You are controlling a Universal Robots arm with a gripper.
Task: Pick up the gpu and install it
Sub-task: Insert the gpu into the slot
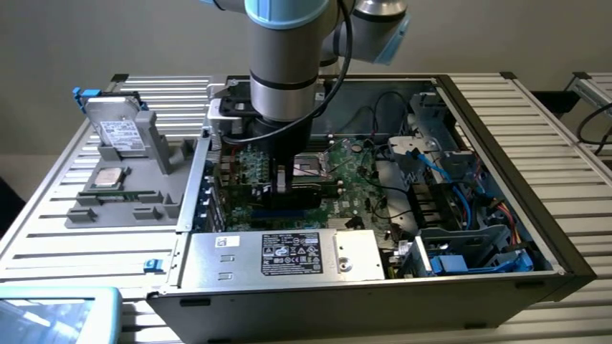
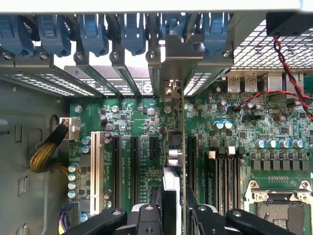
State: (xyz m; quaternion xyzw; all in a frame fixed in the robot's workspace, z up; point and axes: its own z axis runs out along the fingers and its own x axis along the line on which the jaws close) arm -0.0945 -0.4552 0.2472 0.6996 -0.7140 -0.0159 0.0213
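The gpu stands on edge over the green motherboard, in line with the black expansion slots. Its metal bracket reaches the rear wall of the case. My gripper is shut on the card, one black finger on each side. In the exterior view the gripper hangs straight down inside the open computer case, with the dark card just above the board. Whether the card sits fully in its slot I cannot tell.
A grey tray at the exterior view's left holds a hard drive, a processor and a memory stick. The power supply fills the case's near side. Blue cables lie to the right. Blue slot clips line the rear wall.
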